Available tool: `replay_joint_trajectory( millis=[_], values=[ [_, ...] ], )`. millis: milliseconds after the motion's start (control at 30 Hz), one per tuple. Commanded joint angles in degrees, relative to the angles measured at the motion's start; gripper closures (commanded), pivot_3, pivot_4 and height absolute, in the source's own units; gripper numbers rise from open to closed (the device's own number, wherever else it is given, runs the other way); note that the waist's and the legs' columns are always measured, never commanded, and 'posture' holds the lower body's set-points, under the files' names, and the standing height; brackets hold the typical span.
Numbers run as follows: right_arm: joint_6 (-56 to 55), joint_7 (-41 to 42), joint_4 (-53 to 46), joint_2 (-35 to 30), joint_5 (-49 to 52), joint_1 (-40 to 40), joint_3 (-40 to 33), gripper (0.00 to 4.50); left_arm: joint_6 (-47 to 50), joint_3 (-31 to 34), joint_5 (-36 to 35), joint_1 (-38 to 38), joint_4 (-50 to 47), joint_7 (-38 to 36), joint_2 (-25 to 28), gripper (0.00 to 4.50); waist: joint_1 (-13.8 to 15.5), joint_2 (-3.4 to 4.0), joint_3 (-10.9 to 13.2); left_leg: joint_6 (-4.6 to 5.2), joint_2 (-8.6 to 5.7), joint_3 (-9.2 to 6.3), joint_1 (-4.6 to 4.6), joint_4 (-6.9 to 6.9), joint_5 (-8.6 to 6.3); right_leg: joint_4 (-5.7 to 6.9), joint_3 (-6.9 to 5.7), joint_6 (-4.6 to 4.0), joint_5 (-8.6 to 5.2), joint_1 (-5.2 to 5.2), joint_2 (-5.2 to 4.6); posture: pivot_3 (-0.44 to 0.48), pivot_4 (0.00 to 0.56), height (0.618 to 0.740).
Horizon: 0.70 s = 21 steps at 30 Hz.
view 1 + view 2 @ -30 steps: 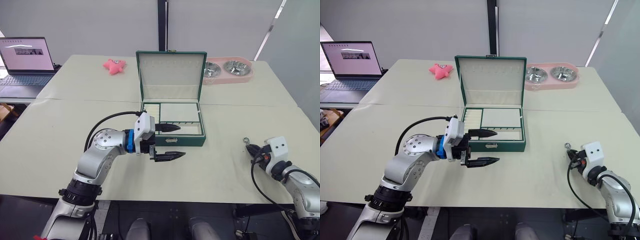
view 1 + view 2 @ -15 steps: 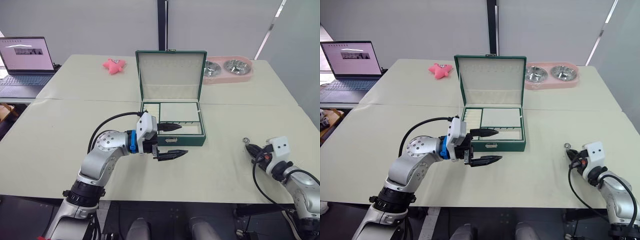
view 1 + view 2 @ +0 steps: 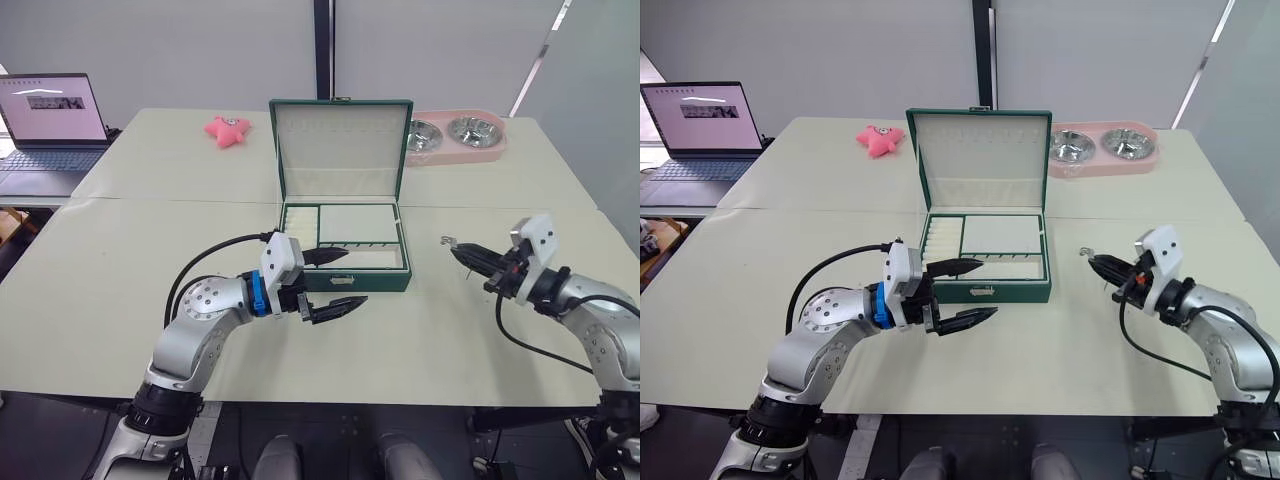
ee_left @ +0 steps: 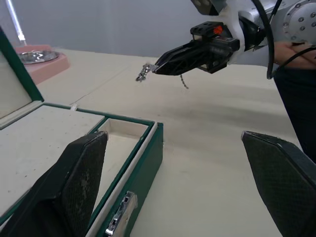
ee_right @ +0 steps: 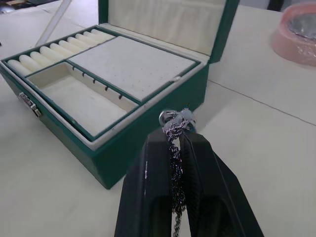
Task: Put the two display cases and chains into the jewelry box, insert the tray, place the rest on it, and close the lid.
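Note:
The dark green jewelry box (image 3: pixel 372 282) stands open mid-table, its lid (image 3: pixel 341 150) upright behind it. The cream-lined tray (image 3: pixel 360 222) sits inside the box, level with the rim. My left gripper (image 3: pixel 355 277) is open at the box's front left corner, one finger over the tray edge and the other in front of the clasp. To the right of the box, above the table, my right gripper (image 3: pixel 462 253) is shut on a thin silver chain (image 5: pixel 175 163), whose clasp end (image 3: pixel 447 241) pokes past the fingertips. The display cases are out of view.
An open laptop (image 3: pixel 50 110) sits at the far left. A pink star toy (image 3: pixel 228 130) lies behind the box to the left. A pink stand with two steel bowls (image 3: pixel 455 137) is at the back right. Bare tabletop surrounds the box.
My right arm has lifted from the table's right front edge and swung left toward the box, carrying the chain. The left gripper has stayed open by the box front, shifting only slightly.

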Motion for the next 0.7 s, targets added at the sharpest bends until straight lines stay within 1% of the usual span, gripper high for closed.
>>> replay_joint_trajectory(
  millis=[33,133,367,700],
  values=[
    [0.00,2.02,0.62,0.20,0.03,-5.01,2.53,4.43,-1.24,2.66,0.06,1.59,-3.38,3.37,-0.28,0.00,0.05,0.00,0.00,0.00,0.01,-0.02,-0.01,0.00,0.00,0.00,-0.01,0.00,0.00,-0.02,0.00,0.000,0.150,0.740],
    [-1.14,3.47,4.02,2.45,-0.92,-9.19,5.78,4.43,-1.75,3.59,0.77,4.07,-4.52,5.87,-0.35,0.00,0.03,0.00,0.00,0.00,0.01,-0.01,-0.02,0.01,0.00,-0.01,-0.01,0.00,0.00,-0.02,-0.01,0.000,0.150,0.740],
    [-4.30,7.35,11.24,7.50,-3.65,-15.86,11.94,4.43,-2.59,6.51,1.10,8.79,-6.84,11.64,-1.05,0.00,-0.05,0.00,0.00,0.00,0.01,0.04,-0.13,0.01,0.00,0.10,0.03,0.00,0.00,-0.26,-0.04,0.000,0.150,0.740],
    [-7.76,13.07,18.48,12.51,-6.75,-21.98,16.58,4.43,-3.02,9.45,1.13,16.31,-12.09,17.31,-1.61,0.00,-0.19,0.01,0.01,0.00,0.03,0.05,-0.14,0.00,0.00,0.12,0.02,-0.01,0.00,-0.31,-0.05,0.000,0.150,0.740]
  ],
)
